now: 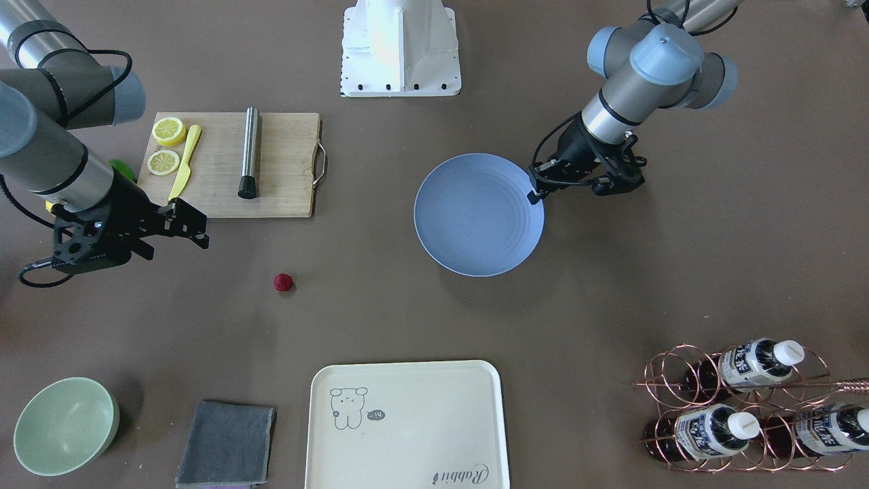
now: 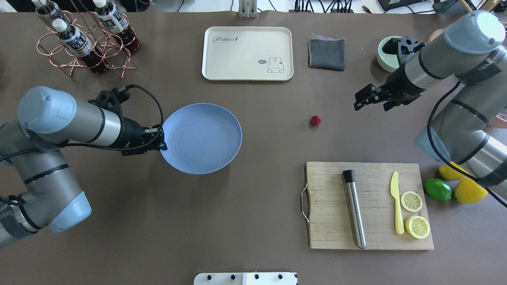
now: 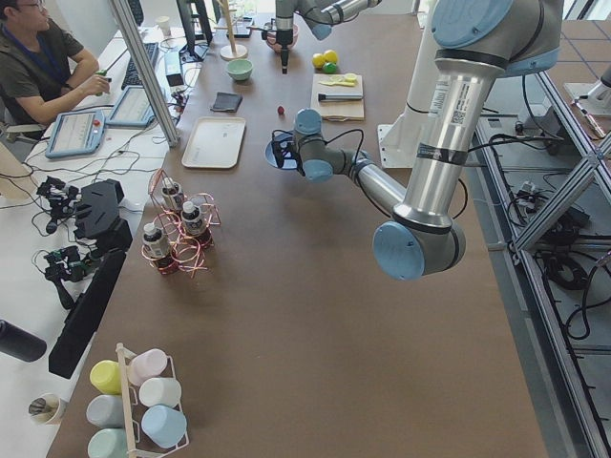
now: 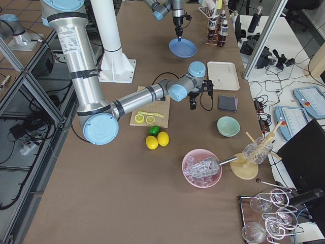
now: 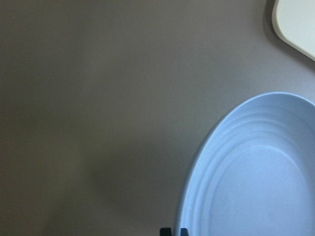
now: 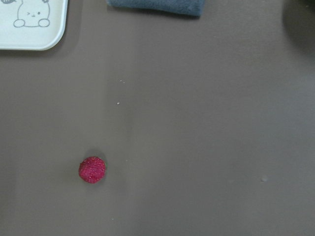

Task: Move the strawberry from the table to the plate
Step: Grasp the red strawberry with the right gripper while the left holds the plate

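A single strawberry (image 2: 315,120), small, dark red and bumpy, is lying on the brown table (image 2: 257,190), ahead of and below the right gripper (image 2: 362,99) and clearly apart from it. That gripper is hovering with its fingers spread and holding nothing. In its wrist camera the berry is showing low and to the left, with none of the fingers in shot.

The berry is likely very light and soft, easily bruised, and round enough to roll. Judging by that, a gentle pinch across its widest part, from straight above, is probably the safest hold.

One light blue plate (image 2: 202,138) is held up in the air well beyond the berry from the right gripper. The left gripper (image 2: 160,138) is at its near rim. The fingertips (image 5: 167,231) are drawn close together and seem to be pinching the edge, though only their ends are showing.

Also counted:
- One wooden cutting board (image 2: 328,206), just beside the right arm, carrying two lemon halves (image 2: 411,201).
- One cream tray (image 2: 237,55).
- One grey cloth (image 2: 326,53).
- One pale green bowl (image 1: 64,424).
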You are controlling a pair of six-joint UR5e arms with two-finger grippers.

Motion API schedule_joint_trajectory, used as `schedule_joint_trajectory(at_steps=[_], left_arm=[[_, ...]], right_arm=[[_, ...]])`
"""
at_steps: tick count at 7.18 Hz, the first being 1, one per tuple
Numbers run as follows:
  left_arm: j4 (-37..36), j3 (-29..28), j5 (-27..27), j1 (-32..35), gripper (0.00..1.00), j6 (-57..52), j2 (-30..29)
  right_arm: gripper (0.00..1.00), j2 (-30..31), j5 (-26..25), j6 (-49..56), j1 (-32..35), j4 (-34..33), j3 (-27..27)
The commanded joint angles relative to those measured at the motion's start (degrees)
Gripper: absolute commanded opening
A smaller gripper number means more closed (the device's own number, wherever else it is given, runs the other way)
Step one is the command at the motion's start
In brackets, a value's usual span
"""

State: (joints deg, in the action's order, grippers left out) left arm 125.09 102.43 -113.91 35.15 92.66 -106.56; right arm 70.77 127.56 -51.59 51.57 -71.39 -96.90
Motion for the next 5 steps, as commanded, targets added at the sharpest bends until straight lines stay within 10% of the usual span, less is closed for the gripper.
schedule_joint_trajectory(at_steps=[1,5], left_arm=[[-0.11,-1.26,6.66,-6.92,0.0,2.24,-2.32],[-0.2,-2.94,10.81,-10.9,0.0,4.8,-5.76]], right_arm=[[0.98,-4.92,-4.67,-3.42,-4.19,-0.07,3.97],[0.98,-10.13,-9.32,-6.14,-8.32,0.2,9.53]])
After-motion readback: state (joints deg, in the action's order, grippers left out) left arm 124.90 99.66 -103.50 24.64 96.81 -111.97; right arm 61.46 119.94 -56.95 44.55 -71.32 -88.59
